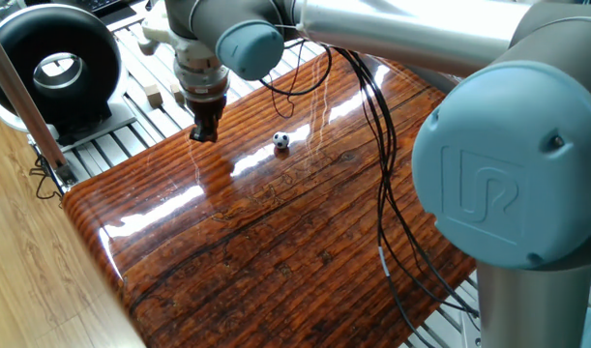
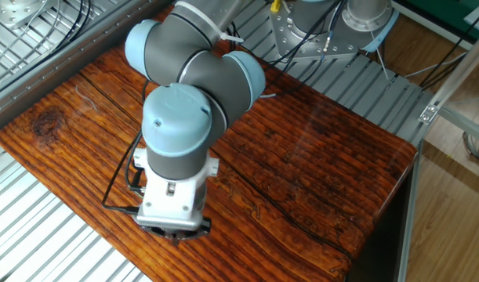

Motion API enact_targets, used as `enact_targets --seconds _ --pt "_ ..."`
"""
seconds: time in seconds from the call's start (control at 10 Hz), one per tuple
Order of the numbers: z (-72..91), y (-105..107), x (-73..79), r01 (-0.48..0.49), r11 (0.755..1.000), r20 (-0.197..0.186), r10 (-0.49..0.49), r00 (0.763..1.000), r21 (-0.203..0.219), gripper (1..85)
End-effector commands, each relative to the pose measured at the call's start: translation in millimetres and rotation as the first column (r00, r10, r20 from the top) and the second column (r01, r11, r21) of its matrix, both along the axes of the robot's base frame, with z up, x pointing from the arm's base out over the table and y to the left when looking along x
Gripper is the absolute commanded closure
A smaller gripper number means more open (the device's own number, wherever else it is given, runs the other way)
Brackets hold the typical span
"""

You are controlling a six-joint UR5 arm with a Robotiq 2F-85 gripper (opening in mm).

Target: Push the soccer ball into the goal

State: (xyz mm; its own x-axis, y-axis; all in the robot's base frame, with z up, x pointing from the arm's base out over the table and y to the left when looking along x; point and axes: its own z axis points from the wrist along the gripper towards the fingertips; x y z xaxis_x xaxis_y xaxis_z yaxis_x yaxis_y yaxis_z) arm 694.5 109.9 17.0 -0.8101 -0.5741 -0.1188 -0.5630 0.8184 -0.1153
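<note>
Soccer ball [image 1: 281, 142] on table [image 1: 276, 242], right of end effector [image 1: 203, 133], apart.

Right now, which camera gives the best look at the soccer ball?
The fixed view with the black ring device shows it best: the soccer ball sits in the open on the wooden board, right of the gripper. In the other fixed view, the arm hides it.

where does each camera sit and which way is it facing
One fixed view: high, behind the arm's big joint, looking across the wooden board toward the gripper, ball and black ring device.
The other fixed view: high on the opposite side, looking down on the wrist joints; the ball is hidden.
Shared: the same board, arm and black cables.
</note>
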Motion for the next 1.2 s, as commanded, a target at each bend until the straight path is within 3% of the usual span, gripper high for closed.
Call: enact_targets --seconds 0.0,0.1,0.2,0.4,0.5,0.7,0.9,1.1 --pt "-16.0 -57 -10.0 0.013 1.0 0.002 -0.013 1.0 -0.028 84.7" --pt "-16.4 -70 -28.7 0.03 0.999 -0.037 -0.031 0.999 -0.028 84.7" --pt "-5.7 -77 -40.2 0.041 0.999 -0.056 -0.042 0.998 -0.023 84.7" --pt "3.5 -69 -51.7 0.06 0.997 -0.085 -0.057 0.995 0.037 84.7" --pt "2.9 -69 -54.6 0.074 0.996 -0.094 -0.07 0.993 0.041 84.7" --pt "-1.1 -89 -53.2 0.091 0.996 -0.081 -0.091 0.993 -0.008 84.7" --pt "-6.7 -94 -64.4 0.098 0.995 -0.108 -0.097 0.989 0.004 84.7" --pt "-8.2 -89 -98.8 0.17 0.985 -0.227 -0.16 0.961 0.025 84.7"
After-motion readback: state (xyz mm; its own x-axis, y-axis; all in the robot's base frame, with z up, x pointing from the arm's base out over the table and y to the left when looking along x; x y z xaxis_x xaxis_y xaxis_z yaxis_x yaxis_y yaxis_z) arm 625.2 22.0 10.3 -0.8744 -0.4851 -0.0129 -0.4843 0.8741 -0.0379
